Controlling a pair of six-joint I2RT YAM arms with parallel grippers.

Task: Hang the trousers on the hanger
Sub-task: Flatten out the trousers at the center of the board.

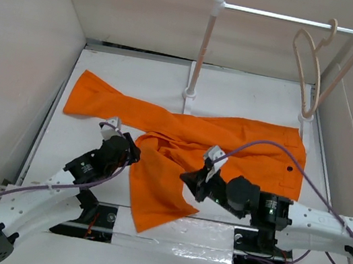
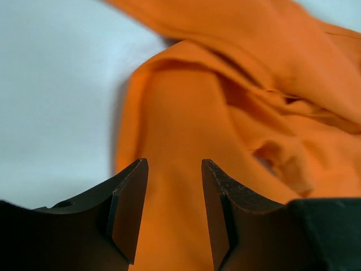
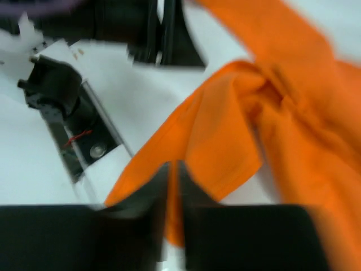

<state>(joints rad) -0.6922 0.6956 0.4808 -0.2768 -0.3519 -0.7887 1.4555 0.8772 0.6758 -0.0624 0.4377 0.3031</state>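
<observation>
Left tool (image 1: 133, 153): jaws partly open, orange cloth directly ahead.
Right tool (image 1: 194, 178): narrow, jaws all but meeting; blurred.
Trousers (image 1: 243, 144): on the tabletop (image 1: 131, 76), beneath and ahead of both tools.
Hanger (image 1: 299, 61): well beyond the right tool, hooked on the rod (image 1: 279, 16).

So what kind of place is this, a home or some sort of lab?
Most likely a lab test cell: plain white walls box in a white table, two robot arms sit at its near edge, and a small rack holds one hanger.
</observation>
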